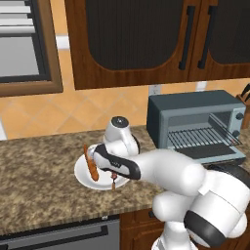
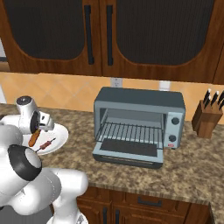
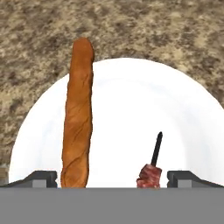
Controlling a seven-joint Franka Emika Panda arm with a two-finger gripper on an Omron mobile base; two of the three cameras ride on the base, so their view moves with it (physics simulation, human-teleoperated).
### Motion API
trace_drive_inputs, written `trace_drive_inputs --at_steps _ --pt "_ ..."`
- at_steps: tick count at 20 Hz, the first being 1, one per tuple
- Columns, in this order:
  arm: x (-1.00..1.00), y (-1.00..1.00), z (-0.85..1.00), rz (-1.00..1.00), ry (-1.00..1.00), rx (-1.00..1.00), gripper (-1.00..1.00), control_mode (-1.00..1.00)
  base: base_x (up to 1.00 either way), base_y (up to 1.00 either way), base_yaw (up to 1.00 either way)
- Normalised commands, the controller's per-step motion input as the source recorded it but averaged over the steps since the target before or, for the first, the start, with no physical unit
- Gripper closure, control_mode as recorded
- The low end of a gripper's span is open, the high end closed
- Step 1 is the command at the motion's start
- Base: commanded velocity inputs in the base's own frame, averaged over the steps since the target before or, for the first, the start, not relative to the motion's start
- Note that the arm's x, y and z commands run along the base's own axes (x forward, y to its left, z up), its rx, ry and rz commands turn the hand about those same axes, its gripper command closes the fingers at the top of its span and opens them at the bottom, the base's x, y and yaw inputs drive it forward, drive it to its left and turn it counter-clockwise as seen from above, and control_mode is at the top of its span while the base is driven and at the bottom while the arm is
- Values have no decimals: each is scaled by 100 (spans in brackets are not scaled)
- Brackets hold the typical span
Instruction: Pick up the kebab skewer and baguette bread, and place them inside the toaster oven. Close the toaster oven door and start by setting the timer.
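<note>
The baguette bread (image 3: 78,122) lies on a white plate (image 3: 131,96), and the kebab skewer (image 3: 153,162) rests to its right. My gripper (image 3: 113,178) hovers open just above the plate, with the bread's near end and the skewer's meat chunk between its fingertips (image 3: 41,178). From the base views, the gripper (image 1: 99,160) (image 2: 43,124) hangs over the bread (image 1: 91,165) (image 2: 34,138) and skewer (image 1: 114,183) (image 2: 46,144). To the right stands the toaster oven (image 1: 195,117) (image 2: 140,103). Its door (image 1: 215,154) (image 2: 127,151) is folded down, and the wire rack (image 2: 131,131) is bare.
The plate (image 1: 84,177) (image 2: 60,136) sits on a speckled stone counter (image 1: 39,180). A wooden knife block (image 2: 205,117) stands right of the oven, whose knobs (image 2: 175,121) are on its right side. Dark wall cabinets (image 2: 131,30) hang above.
</note>
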Motion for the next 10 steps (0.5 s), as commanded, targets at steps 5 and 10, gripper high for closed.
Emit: trace_drive_inputs --at_steps 5,10 --pt "2 68 -3 0 15 0 -100 -100 0 0 0" --pt "11 33 -4 0 9 0 -100 -100 0 0 0"
